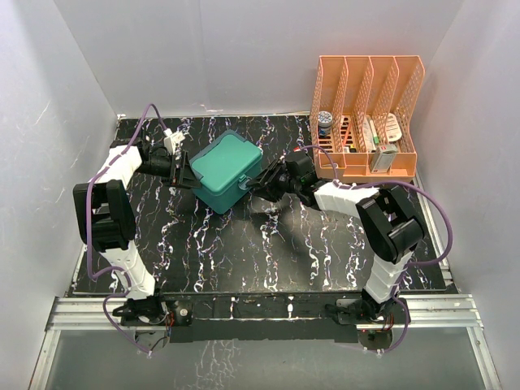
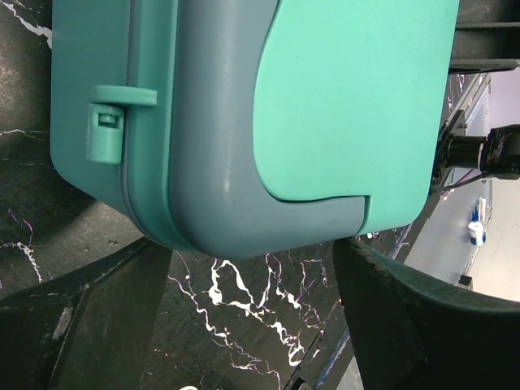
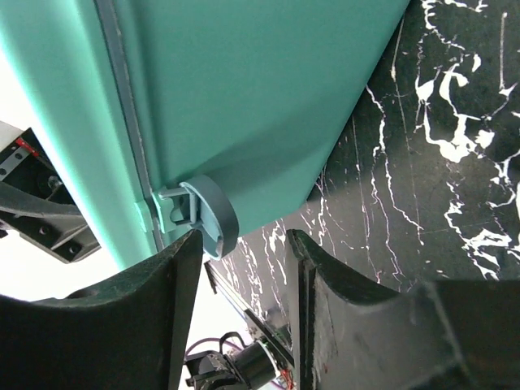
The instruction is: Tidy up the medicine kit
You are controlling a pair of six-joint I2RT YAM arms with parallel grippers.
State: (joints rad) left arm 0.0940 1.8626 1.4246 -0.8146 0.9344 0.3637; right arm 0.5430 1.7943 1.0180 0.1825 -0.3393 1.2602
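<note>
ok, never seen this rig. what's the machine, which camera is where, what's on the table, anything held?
The machine is two small robot arms bolted at the near table edge, the left arm and the right arm. Each ends in a two-finger gripper.

The wide picture comes from a fixed camera above and behind the arms. The two close-ups come from a camera on each wrist, so the dark shapes at the bottom are that gripper's own fingers.

On the black marbled table sits the medicine kit, a teal box with its lid closed. An orange file rack stands at the back right with small items in it.

The left gripper is open at the kit's left side. The right gripper has its fingers apart around a grey tab on the kit's seam. Nothing looks clamped or lifted.
</note>
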